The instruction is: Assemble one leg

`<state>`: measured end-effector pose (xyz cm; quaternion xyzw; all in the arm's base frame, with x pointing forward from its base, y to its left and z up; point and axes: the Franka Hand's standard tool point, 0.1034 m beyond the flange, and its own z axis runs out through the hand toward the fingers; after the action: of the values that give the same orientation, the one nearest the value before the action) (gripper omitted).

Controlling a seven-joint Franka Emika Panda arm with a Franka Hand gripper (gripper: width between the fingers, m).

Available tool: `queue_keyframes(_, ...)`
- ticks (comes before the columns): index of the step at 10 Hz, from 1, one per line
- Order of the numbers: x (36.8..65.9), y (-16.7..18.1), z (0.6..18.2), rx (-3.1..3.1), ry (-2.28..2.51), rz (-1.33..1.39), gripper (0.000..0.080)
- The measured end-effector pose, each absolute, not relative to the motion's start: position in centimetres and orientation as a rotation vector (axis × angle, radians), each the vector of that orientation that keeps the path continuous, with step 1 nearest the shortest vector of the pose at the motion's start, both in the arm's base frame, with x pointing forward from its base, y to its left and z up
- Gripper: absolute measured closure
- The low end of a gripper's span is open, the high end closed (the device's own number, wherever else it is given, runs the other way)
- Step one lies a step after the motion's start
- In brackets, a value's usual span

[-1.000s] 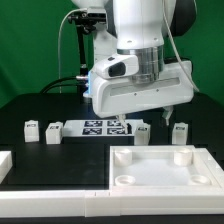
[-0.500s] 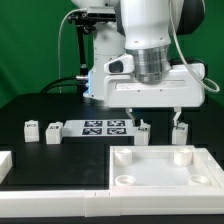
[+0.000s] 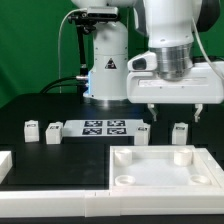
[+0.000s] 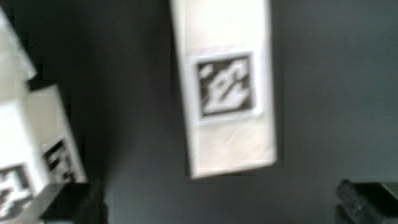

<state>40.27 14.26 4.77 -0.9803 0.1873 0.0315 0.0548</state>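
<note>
Several small white legs with marker tags stand on the black table: two at the exterior view's left [image 3: 31, 128] [image 3: 53, 131], one in the middle [image 3: 141, 131] and one at the right [image 3: 180, 132]. My gripper [image 3: 173, 113] is open and empty, hovering above the table behind the rightmost leg. In the wrist view a white leg with a tag [image 4: 226, 90] lies ahead of the open gripper [image 4: 222, 205]. The dark fingertips [image 4: 370, 200] show at the frame's corners, apart from the leg.
The marker board [image 3: 105, 127] lies between the legs. The large white panel with round corner sockets [image 3: 150, 172] lies in front. A white part [image 3: 5, 165] sits at the front left edge. More tagged white parts [image 4: 27, 130] show at the wrist view's edge.
The arm has moved toward the exterior view's right, from over the marker board to behind the rightmost leg. The gripper stays open and empty. The parts have not moved.
</note>
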Motion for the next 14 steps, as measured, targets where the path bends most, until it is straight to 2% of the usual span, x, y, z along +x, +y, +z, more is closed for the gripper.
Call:
queue_keyframes(3,40.2,13.8,4.7,-2.987,0.525,0.16,0.015)
queue_keyframes(5,40.7,12.4,4.3,-2.962,0.405,0.35,0.015)
queue_keyframes(7,39.9,12.3,4.0,-2.882,0.384,0.659,0.015)
queue_keyframes(10,38.9,13.3,4.4,-2.745,0.337,1.054,0.015)
queue_keyframes(12,38.2,14.1,4.3,-2.659,0.314,1.254,0.015)
queue_keyframes(14,38.4,14.6,3.8,-2.693,0.359,1.215,0.015)
